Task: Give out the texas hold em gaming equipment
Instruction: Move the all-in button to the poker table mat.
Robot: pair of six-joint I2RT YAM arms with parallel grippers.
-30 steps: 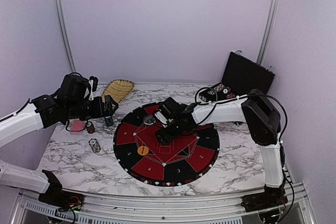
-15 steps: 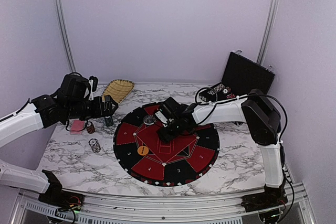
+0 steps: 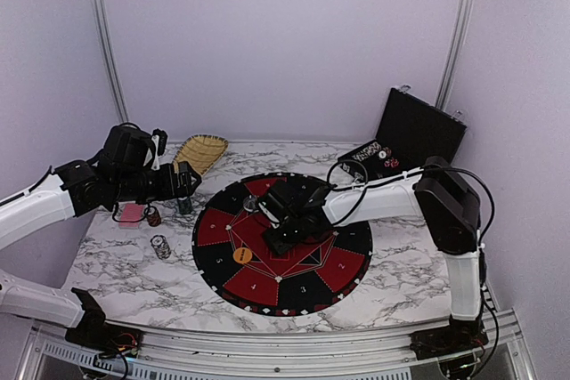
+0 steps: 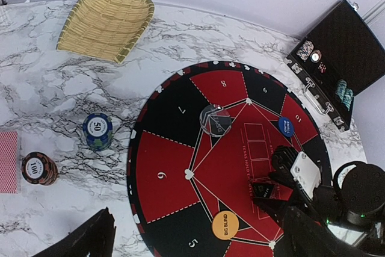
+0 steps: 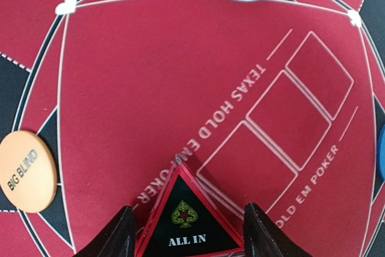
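A black and red triangular ALL IN marker (image 5: 187, 230) sits between the fingers of my right gripper (image 5: 186, 210), which is shut on its two sides over the middle of the round mat (image 3: 294, 284). On the mat lie an orange BIG BLIND disc (image 4: 225, 226), a blue SMALL BLIND disc (image 4: 287, 126) and a clear dealer disc (image 4: 215, 120). Off the mat to the left stand a blue 50 chip stack (image 4: 97, 130) and a dark 100 chip stack (image 4: 38, 168), beside pink-red cards (image 4: 7, 161). My left gripper (image 4: 192, 245) hovers open and empty above the table's left side.
A woven yellow basket (image 4: 108, 23) lies at the back left. An open black case (image 4: 343, 46) holding more chips stands at the back right. A third small chip stack (image 3: 160, 246) stands near the mat's left edge. The right arm (image 3: 383, 193) reaches across the mat.
The right gripper's fingers have narrowed onto the ALL IN marker, and its wrist has shifted slightly toward the near side of the mat. The left arm has stayed still.
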